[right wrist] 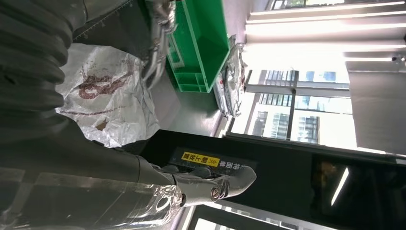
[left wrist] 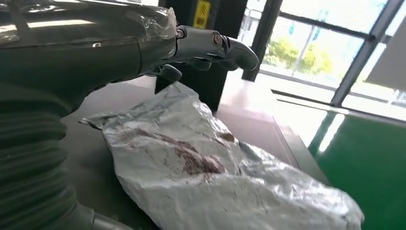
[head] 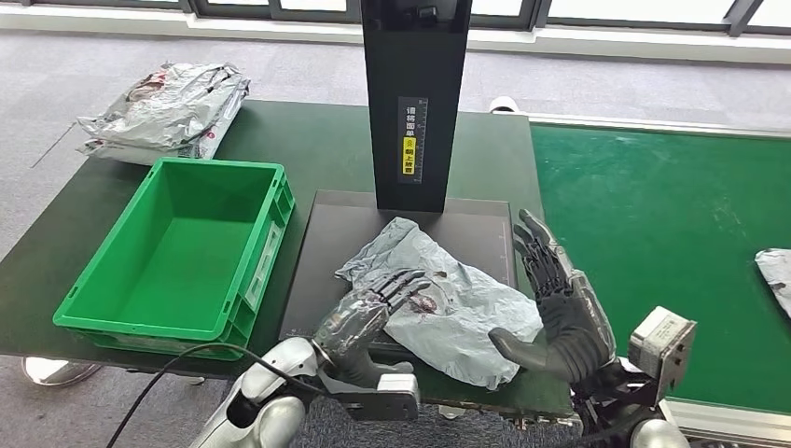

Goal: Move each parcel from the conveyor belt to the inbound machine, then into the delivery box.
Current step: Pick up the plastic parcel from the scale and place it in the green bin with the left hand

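Note:
A crumpled grey parcel [head: 457, 303] [left wrist: 215, 182] [right wrist: 105, 91] with a dark red mark lies on the black platform of the inbound machine [head: 322, 252], in front of its black column [head: 415, 103]. My left hand [head: 373, 313] [left wrist: 95, 52] reaches over the parcel's left part with its fingers stretched out above it, holding nothing. My right hand [head: 560, 299] [right wrist: 95, 177] stands open at the parcel's right edge, fingers spread and pointing away from me, thumb close to the wrapping. A second grey parcel [head: 776, 275] lies on the green conveyor belt [head: 653, 215] at the far right.
An empty green delivery box [head: 219, 166] [right wrist: 201, 43] stands left of the platform on the dark table. Several silver parcels [head: 168, 112] are piled at the table's back left corner. The column rises close behind the hands.

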Controlling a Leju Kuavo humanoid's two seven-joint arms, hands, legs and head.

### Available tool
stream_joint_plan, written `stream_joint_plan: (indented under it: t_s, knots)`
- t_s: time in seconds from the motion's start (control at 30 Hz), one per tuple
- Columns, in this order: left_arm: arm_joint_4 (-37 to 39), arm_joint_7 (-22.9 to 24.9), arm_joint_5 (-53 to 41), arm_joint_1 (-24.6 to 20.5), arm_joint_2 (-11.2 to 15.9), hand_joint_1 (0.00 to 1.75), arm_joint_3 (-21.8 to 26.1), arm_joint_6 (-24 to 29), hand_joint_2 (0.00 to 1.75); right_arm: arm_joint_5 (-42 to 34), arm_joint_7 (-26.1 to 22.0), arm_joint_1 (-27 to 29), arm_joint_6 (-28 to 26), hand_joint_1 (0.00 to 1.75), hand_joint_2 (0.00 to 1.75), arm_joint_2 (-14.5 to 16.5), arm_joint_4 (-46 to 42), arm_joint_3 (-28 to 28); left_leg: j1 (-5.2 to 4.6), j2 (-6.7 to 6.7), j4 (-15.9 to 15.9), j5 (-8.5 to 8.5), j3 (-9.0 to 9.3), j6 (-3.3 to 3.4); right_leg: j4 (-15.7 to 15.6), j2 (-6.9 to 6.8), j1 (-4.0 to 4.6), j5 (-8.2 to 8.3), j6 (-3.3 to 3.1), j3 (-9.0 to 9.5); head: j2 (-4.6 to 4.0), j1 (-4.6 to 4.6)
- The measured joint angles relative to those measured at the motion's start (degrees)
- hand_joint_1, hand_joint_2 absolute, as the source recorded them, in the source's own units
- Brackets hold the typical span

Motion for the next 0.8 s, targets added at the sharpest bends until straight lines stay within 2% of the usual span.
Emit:
stream_joint_plan:
  t_s: [0.13,0.3,0.6,0.67,0.7,0.8]
  knots:
    - [7.07,0.79,-1.29,-4.05,-0.86,0.00,-2.56,0.39,1.75,0.15,1.05,0.53,0.49,0.00,1.75,1.30,0.10,-0.64,0.00,0.02,0.01,0.03,-0.02,0.03,0.00,0.05,0.00,0.02,-0.02,-0.03,-0.01,-0.02]
    - [13.62,0.96,-0.60,-6.99,-2.23,0.00,-3.89,0.70,1.75,0.72,1.78,1.01,0.86,0.00,1.75,2.43,0.10,-0.69,0.00,0.07,0.01,0.03,-0.08,0.03,0.01,0.11,0.00,0.02,-0.02,-0.09,-0.02,-0.01]
    - [19.60,1.03,2.73,-8.23,-4.14,0.00,-4.08,2.90,1.75,1.44,3.09,1.49,0.67,0.00,1.75,4.03,0.04,-2.22,0.00,0.12,0.01,0.03,-0.11,0.03,0.01,0.12,0.00,0.03,-0.02,-0.12,0.00,-0.01]
    - [20.23,1.02,3.37,-8.17,-4.40,0.07,-4.08,3.72,1.75,1.49,3.09,1.92,0.60,0.00,1.75,4.24,-0.07,-2.59,0.00,0.12,0.01,0.03,-0.12,0.03,0.01,0.12,0.00,0.03,-0.02,-0.12,0.00,-0.01]
    - [20.46,1.05,3.72,-8.08,-4.52,0.21,-4.08,4.10,1.75,1.52,3.09,2.14,0.57,0.00,1.75,4.32,-0.13,-2.69,0.00,0.12,0.01,0.03,-0.12,0.03,0.01,0.12,0.00,0.03,-0.02,-0.12,-0.01,-0.01]
    - [20.78,1.54,4.47,-7.45,-4.92,1.45,-4.07,4.80,1.75,1.73,3.09,2.70,0.63,0.00,1.75,4.51,-0.35,-3.10,0.00,0.11,0.01,0.03,-0.14,0.03,0.01,0.11,0.00,0.02,-0.02,-0.13,-0.01,0.00]
